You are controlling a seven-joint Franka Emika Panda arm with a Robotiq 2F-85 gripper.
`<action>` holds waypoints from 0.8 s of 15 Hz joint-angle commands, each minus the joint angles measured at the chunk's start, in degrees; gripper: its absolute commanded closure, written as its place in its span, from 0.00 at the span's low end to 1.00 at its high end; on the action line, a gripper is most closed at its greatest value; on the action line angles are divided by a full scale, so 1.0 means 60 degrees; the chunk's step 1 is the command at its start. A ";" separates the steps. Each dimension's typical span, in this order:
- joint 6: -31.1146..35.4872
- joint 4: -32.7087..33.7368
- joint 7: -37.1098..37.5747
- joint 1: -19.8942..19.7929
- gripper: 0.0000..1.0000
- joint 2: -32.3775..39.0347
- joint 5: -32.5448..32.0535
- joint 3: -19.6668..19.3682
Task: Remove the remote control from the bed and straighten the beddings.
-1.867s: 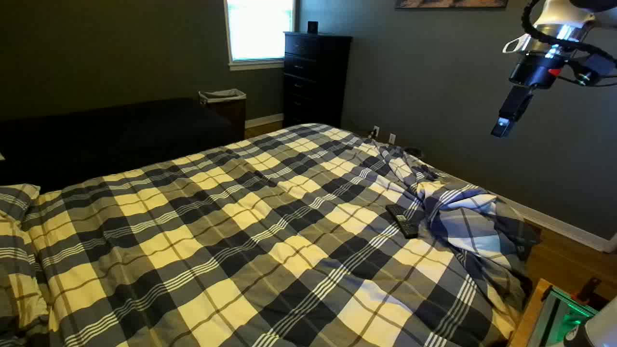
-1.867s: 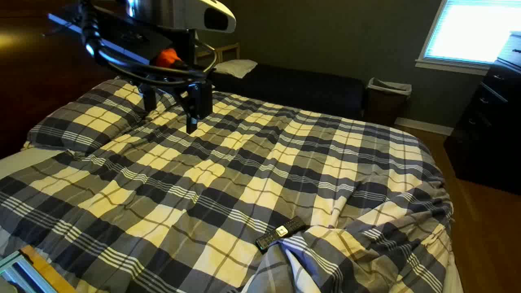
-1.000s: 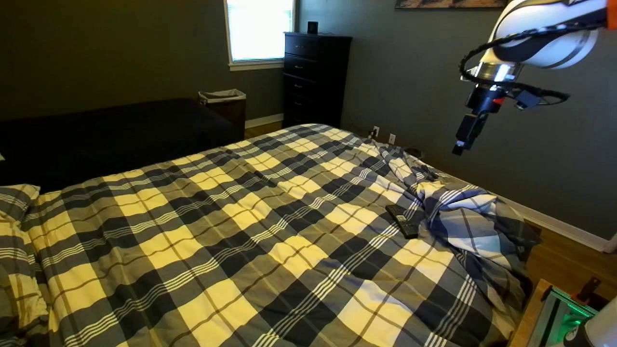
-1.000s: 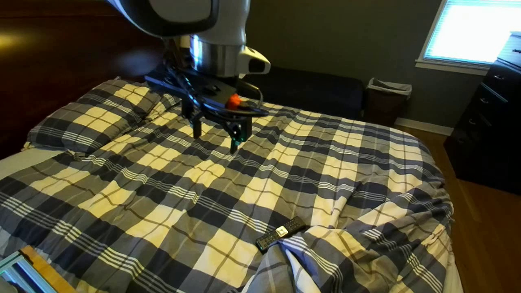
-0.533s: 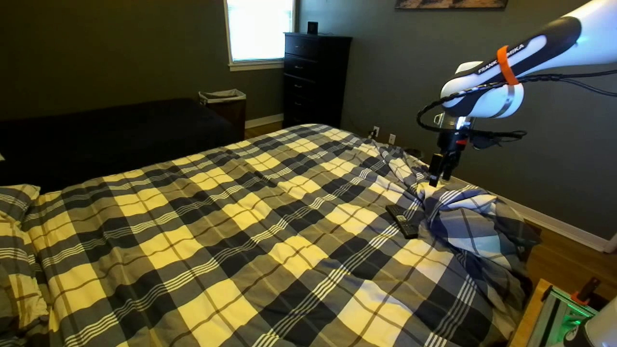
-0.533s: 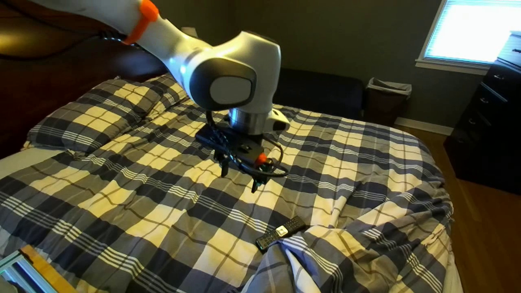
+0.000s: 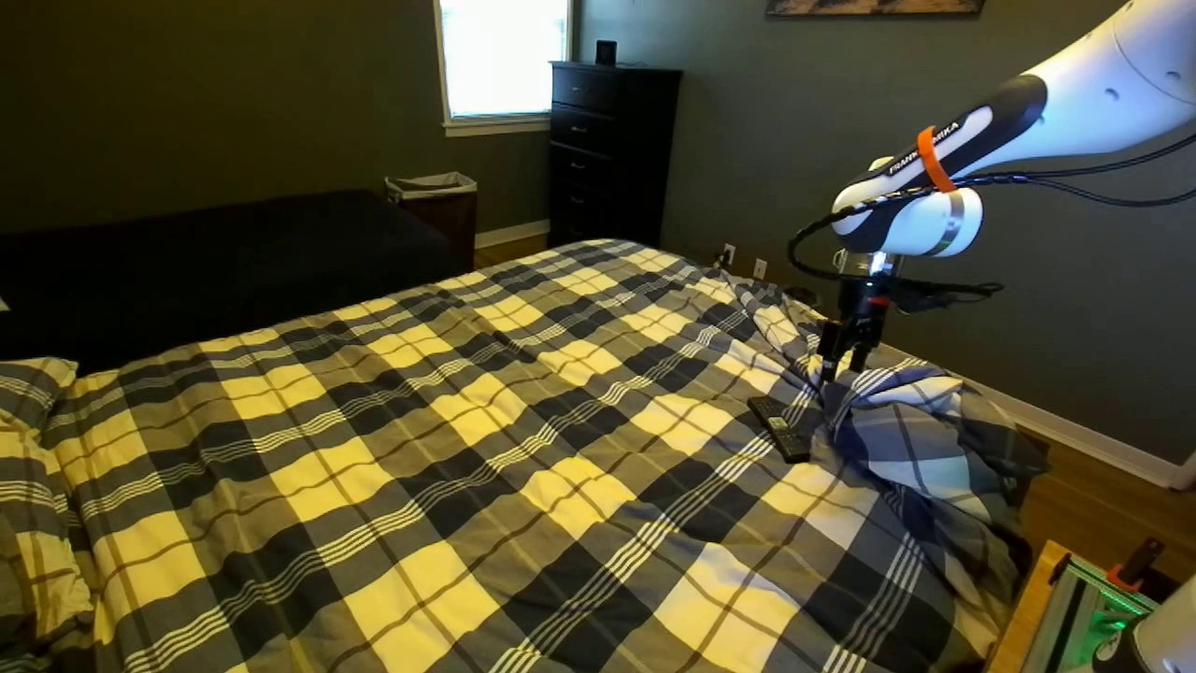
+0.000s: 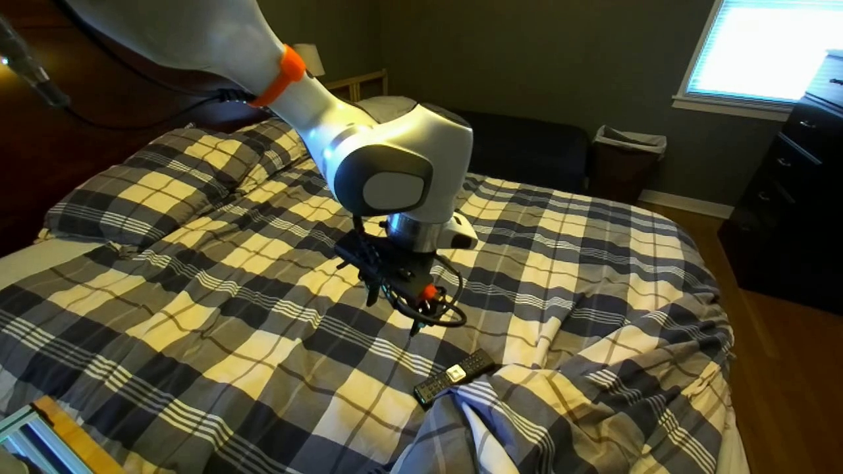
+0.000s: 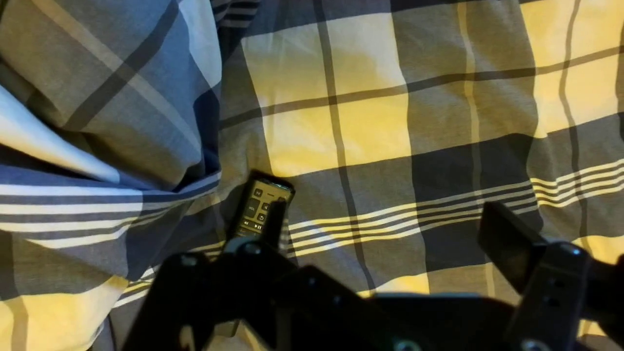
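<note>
In the wrist view alone, can make out buttons (image 9: 258, 192) on the remote (image 9: 253, 209), partly hidden there behind one of the fingers (image 9: 274, 222) of the gripper (image 9: 384, 211). Can spot a lamp (image 8: 309, 60) and the wooden headboard (image 8: 29, 178) in an exterior view only; likewise, in an exterior view only, the lower edge of a picture (image 7: 874, 8). Compared with a second ago, can see the gripper lower and closer to the remote in both exterior views, but can find the remote and the comforter (image 7: 467, 421) lying just as before. Can see the jaws spread wide, holding nothing, with comforter showing between. Can place the remote on the bed (image 8: 46, 258), flat on the comforter, just beside a bunched fold (image 9: 141, 97). Looks black and slim, with a pale pad (image 8: 456, 374) midway along. Can see the comforter crumpled at one side, with a bluish underside (image 7: 934, 467) turned up.
</note>
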 commanded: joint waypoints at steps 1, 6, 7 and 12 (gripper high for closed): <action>0.0332 0.0316 0.0516 -0.0357 0.00 0.0528 -0.0123 0.0323; 0.2529 0.0764 0.1398 -0.0821 0.00 0.2284 0.0370 0.0600; 0.2849 0.0882 0.1572 -0.0933 0.00 0.2664 0.0423 0.0704; 0.3768 0.1878 0.2612 -0.1342 0.00 0.4383 0.0321 0.1154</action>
